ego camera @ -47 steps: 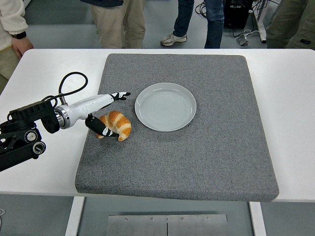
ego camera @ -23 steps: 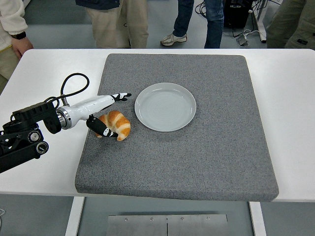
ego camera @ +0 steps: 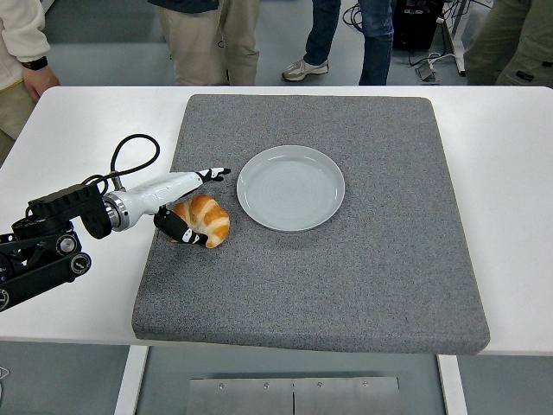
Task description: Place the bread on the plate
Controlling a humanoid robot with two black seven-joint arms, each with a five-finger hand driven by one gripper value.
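The left hand (ego camera: 180,203) reaches in from the left edge with its fingers spread wide around the bread (ego camera: 202,219). One finger stretches out straight above the bread; the thumb curls against its near left side, touching it. The bread, a golden croissant, lies on the grey mat (ego camera: 346,277), just left of the plate (ego camera: 290,188) and apart from it. The mat covers the middle of the white table (ego camera: 518,173). Beyond the far edge several people (ego camera: 207,39) stand on a grey floor.
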